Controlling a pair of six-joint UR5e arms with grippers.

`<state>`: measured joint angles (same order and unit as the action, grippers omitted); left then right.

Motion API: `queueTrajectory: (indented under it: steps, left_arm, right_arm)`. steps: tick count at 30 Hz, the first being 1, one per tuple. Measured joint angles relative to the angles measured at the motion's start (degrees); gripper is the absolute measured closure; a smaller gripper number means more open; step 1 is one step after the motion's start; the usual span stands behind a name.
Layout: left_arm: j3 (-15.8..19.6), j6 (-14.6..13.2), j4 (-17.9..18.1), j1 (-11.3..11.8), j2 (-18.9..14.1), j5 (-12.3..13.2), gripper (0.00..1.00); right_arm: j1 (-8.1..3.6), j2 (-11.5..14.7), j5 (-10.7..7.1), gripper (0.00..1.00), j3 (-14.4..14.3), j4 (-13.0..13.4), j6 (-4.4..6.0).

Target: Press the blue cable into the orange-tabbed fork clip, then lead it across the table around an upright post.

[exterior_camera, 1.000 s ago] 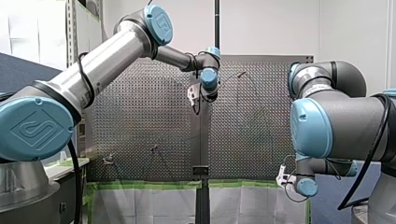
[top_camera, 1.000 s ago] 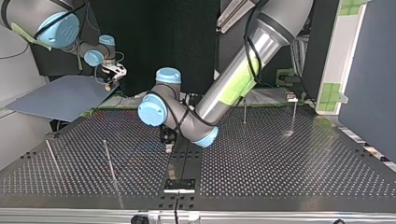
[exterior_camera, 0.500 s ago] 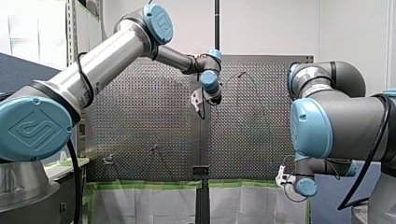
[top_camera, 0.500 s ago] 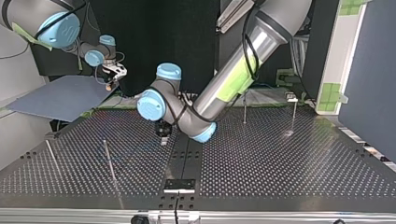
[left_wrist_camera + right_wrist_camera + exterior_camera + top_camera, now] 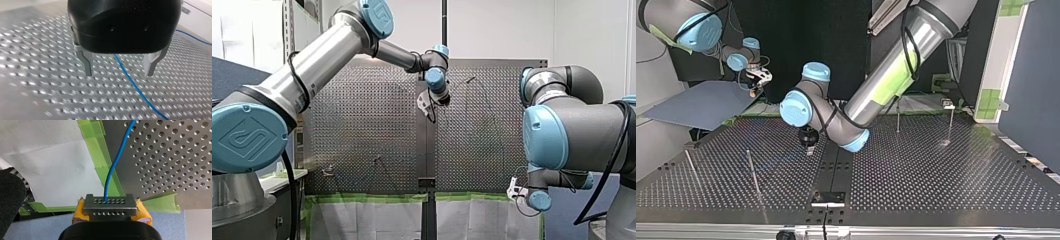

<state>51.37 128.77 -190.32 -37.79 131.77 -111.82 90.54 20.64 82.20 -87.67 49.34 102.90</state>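
My left gripper hovers, fingers spread wide, over the blue cable crossing the tabletop; my right gripper pinches the metal block on that cable.

I see the perforated table with upright posts standing either side of its dark centre strip, and the blue cable running over the holes.

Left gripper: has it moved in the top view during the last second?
Yes. The left gripper drew away from the black bracket, toward the view's left.
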Motion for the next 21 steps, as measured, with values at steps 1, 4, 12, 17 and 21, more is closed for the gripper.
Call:
queueTrajectory:
  steps: [1, 4, 12, 17, 21]
  left_arm:
    - [0.48, 0.54, 0.40, -0.01, -0.52, 0.26, 0.01]
    - [2.19, 2.30, 1.73, -0.18, -2.24, 1.50, 0.01]
    - [5.47, 2.33, -0.65, -1.82, -6.67, 3.76, 0.01]
    - [3.71, -0.28, -3.34, -2.59, -9.41, 3.70, 0.01]
    - [1.34, -2.76, -4.51, -3.07, -10.58, 4.31, 0.01]
  right_arm:
    - [0.01, 0.00, -0.01, 1.00, 0.00, -0.01, 0.01]
    - [0.04, -0.01, -0.06, 1.00, 0.00, -0.02, 0.03]
    - [0.13, 0.01, -0.10, 1.00, 0.00, -0.16, 0.04]
    - [0.04, 0.00, -0.10, 1.00, 0.02, -0.20, 0.03]
    - [-0.07, 0.01, -0.10, 1.00, 0.01, -0.20, 0.03]
